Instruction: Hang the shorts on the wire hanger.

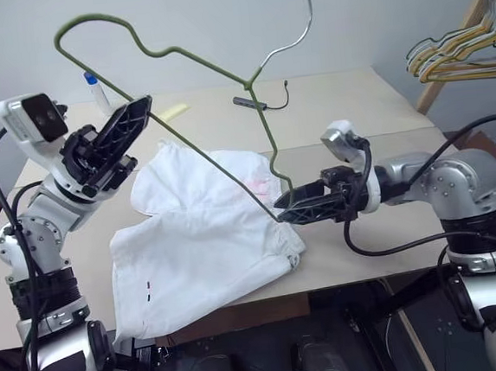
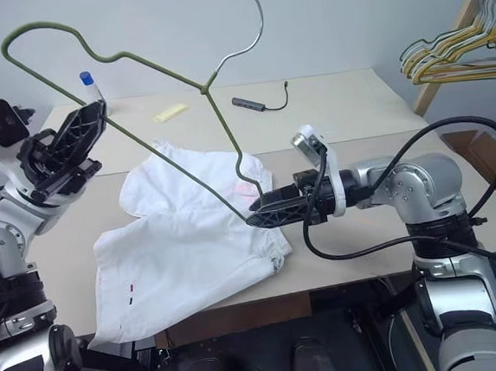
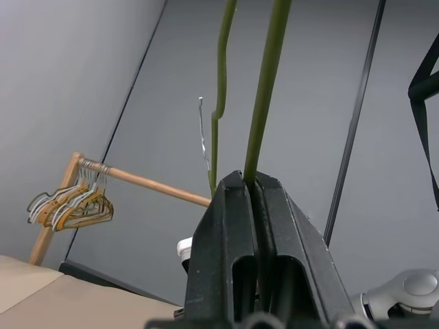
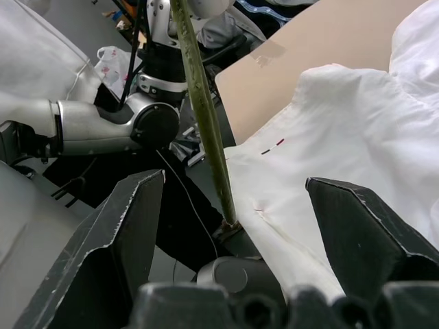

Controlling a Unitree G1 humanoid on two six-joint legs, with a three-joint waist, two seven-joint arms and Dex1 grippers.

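While the left hand (image 1: pixel 141 104) clamps the wire hanger (image 1: pixel 175 51), the right hand (image 1: pixel 287 213) gapes — shorts (image 1: pixel 204 233) flat on the table (image 1: pixel 345 107).

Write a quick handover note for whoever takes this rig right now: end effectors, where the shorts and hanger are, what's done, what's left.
Left end effector: shut on the wire hanger, holding it raised and tilted above the table.
Right end effector: open, fingers either side of the hanger's lower corner at the shorts' edge; gripping nothing.
Shorts: flat on the table, one leg hanging over the near edge; not on the hanger.
Done: hanger picked up and brought over the shorts.
Left: get the shorts onto the hanger's wire, then check that they hang.
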